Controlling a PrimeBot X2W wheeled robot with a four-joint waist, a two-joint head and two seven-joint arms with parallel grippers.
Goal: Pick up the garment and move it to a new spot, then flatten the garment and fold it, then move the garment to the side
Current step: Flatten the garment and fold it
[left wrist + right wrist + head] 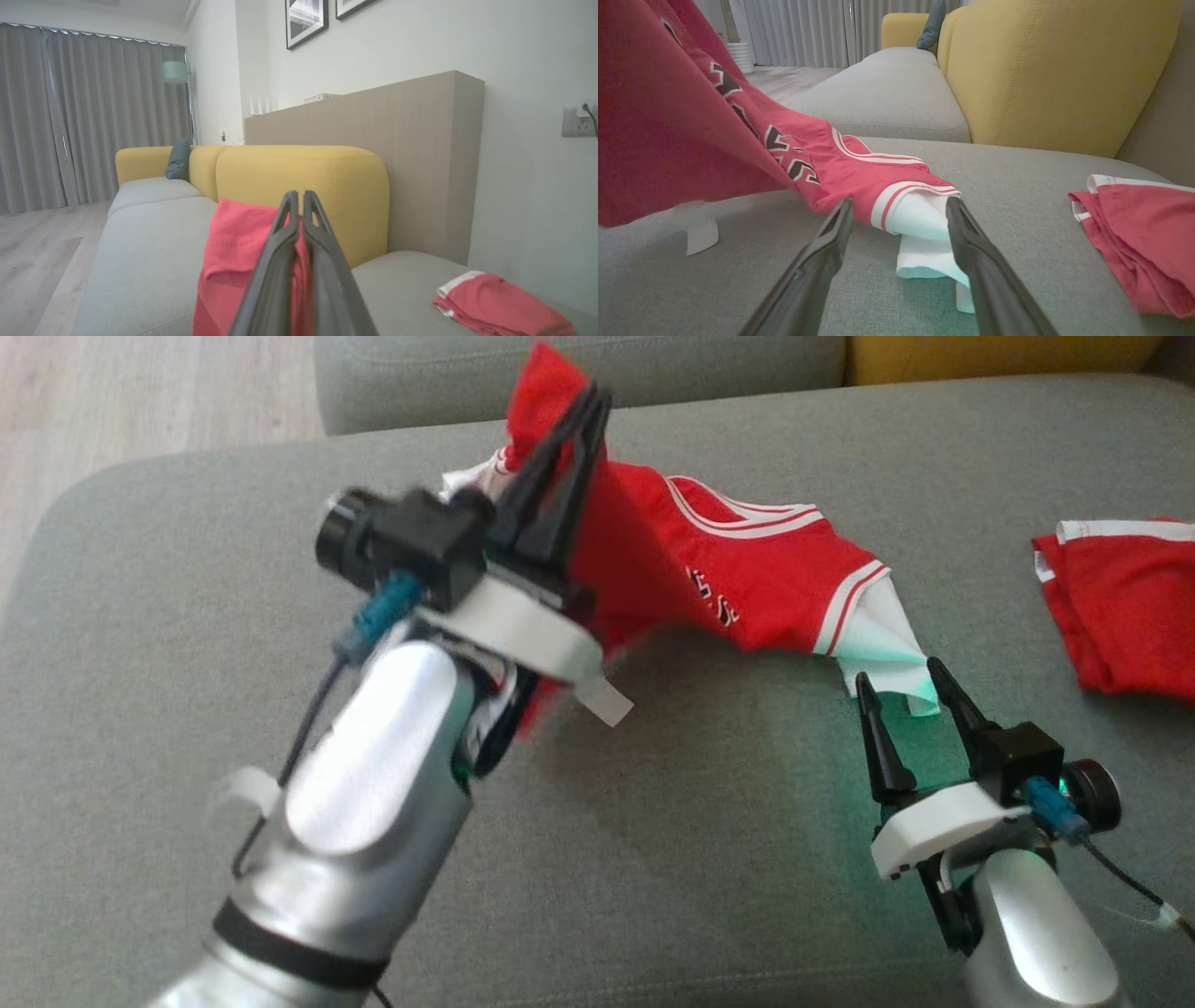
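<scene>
Garment (738,569), pinched by left gripper (595,399), stretches toward right gripper (899,675); sleeve (882,639) lies just ahead of its spread, empty jaws.

Illumination was soft and diffuse. The left gripper (597,403) and forearm (373,784) showed motion blur. A green glow tinted the cushion (822,840) beside the right gripper (897,672).

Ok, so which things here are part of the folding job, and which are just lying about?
Job: red jersey, held up by the shut left tool; its white sleeve, at the tips of the open right tool; grey sofa seat beneath.
Lying about: second red garment on the seat's right; dark cushion; floor lamp; framed pictures.
</scene>
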